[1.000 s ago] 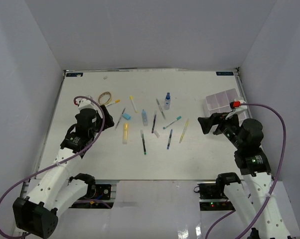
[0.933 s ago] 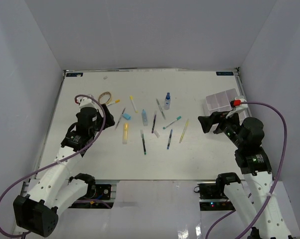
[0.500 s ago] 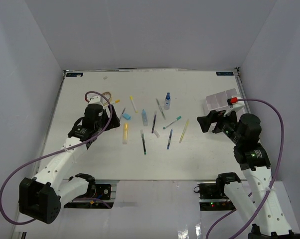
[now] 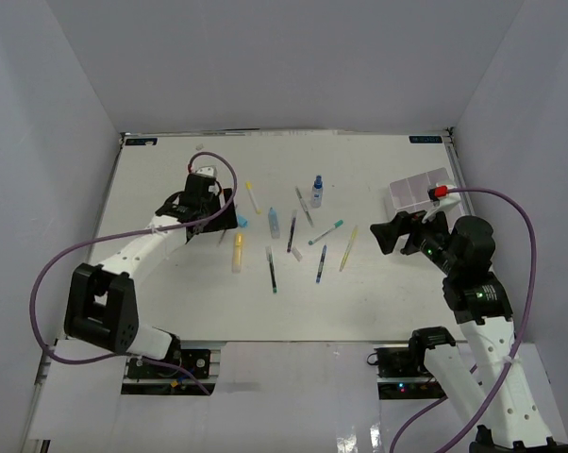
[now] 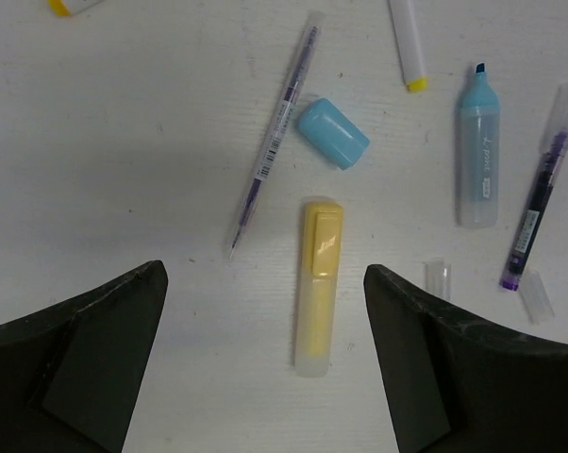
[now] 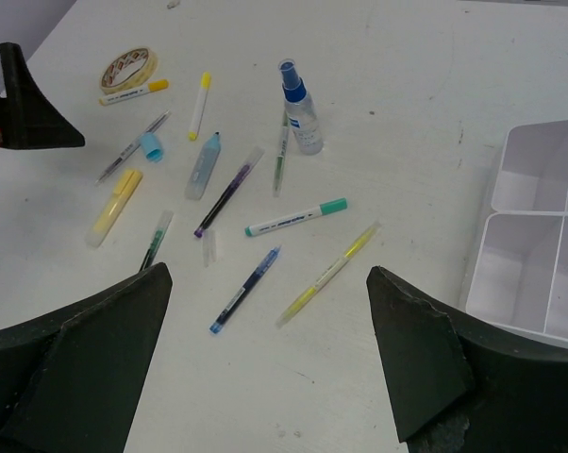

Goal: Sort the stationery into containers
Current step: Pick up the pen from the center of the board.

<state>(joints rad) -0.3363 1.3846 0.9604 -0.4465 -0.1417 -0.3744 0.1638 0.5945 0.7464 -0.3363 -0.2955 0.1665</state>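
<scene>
Looks like pick-up time: left gripper [image 5: 263,274] hangs wide open over the yellow highlighter [image 5: 317,283], should drop and pinch it; right gripper [image 6: 267,276] also open.

Pens [image 4: 272,269] lie scattered left of the organizer box [image 4: 416,192], seemingly apart.

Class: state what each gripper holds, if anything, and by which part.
Nothing is held: the left gripper and the right gripper are both open and empty.
</scene>
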